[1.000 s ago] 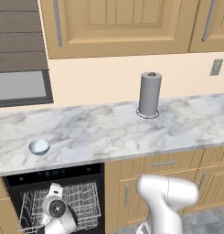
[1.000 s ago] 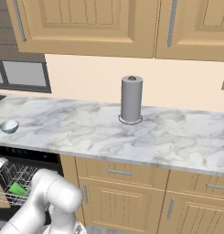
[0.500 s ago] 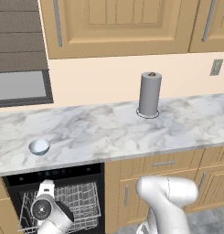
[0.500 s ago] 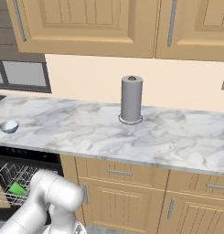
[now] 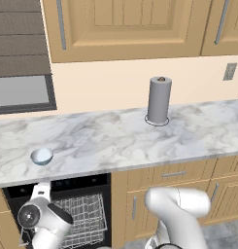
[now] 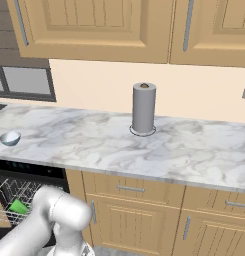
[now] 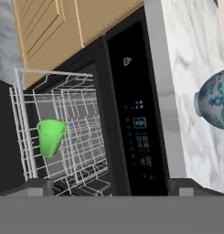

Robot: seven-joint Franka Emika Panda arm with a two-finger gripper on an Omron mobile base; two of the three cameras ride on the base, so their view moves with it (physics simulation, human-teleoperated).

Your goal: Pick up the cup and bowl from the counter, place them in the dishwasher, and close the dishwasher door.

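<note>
A kitchen of tan wood cabinets and a long white marble table [image 5: 120, 138], with a grey paper-towel cylinder [image 5: 159, 100] standing toward its back edge. Over the last second we see the arm swing — in the left base view the white wrist has moved from the middle of the open dishwasher [image 5: 67, 214] toward its left side and risen nearer the table's front edge. The cup [image 7: 50, 137] sits in the white wire rack [image 7: 63, 132], free of the jaws, so we judge the first half of the task done and the arm on its way to the second item. The bowl [image 5: 42, 156] rests on the table near its front edge, toward the left end, above the dishwasher. In the hand view the bowl shows at the right edge, well apart from the jaws and off their line. The jaws stand wide open and hold nothing — the bowl and the dishwasher door are yet to do.
</note>
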